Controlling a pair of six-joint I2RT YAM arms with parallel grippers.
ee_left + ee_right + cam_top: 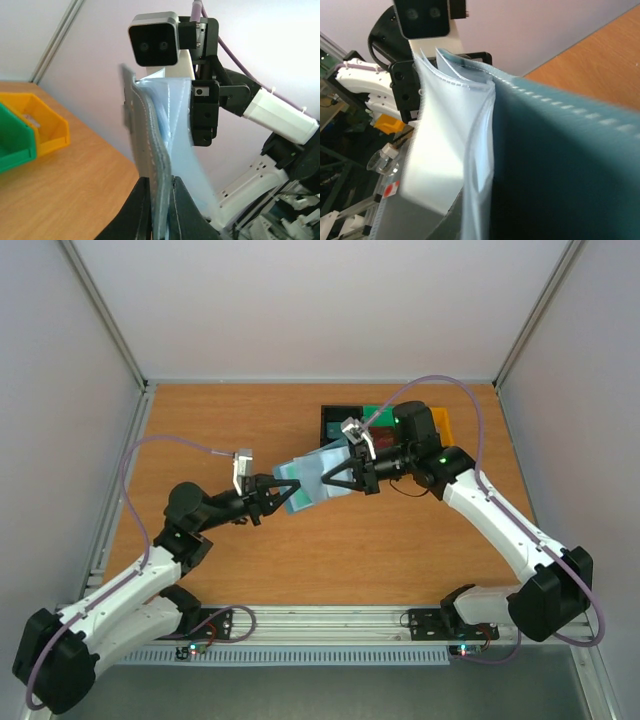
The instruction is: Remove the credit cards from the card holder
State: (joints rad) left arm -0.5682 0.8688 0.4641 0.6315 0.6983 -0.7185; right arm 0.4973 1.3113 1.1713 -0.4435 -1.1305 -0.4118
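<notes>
Closest to my left wrist camera, the left tool [159, 210] has its fingers pinched tight on the near edge of the blue-grey card holder [150, 145], which hangs open in the air between the two arms, above the middle of the tabletop [350, 560]. The right tool [345, 472] is closed on the holder's opposite side, at its pale blue inner pockets, with the black bin [330, 415], green bin [12, 142] and yellow bin [45, 125] just beyond

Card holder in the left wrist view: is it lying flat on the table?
No, the card holder stands on edge, pinched by the left gripper.
</notes>
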